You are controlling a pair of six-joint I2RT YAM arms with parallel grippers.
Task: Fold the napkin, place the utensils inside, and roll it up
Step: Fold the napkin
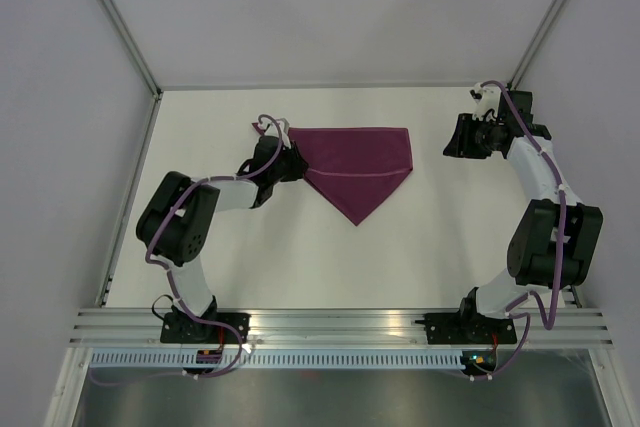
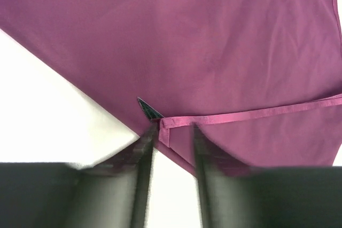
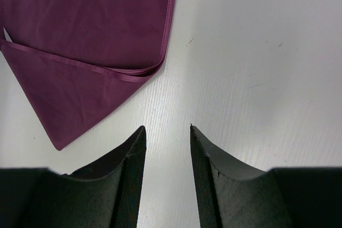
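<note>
Folded purple napkin point(image 1: 360, 157), left claw point(image 2: 173, 127) slightly parted at its left corner, right claw point(image 3: 166, 127) open off its right side.

Plain deep purple-magenta napkin point(image 1: 358, 162) with a shinier hem band, matte white table point(image 1: 400, 257), black jaws

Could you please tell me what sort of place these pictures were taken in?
Most likely a robotics lab test cell: a white table enclosed by plain panels on aluminium posts, a left arm and right arm bolted to a metal rail, and a folded purple napkin laid out.
</note>
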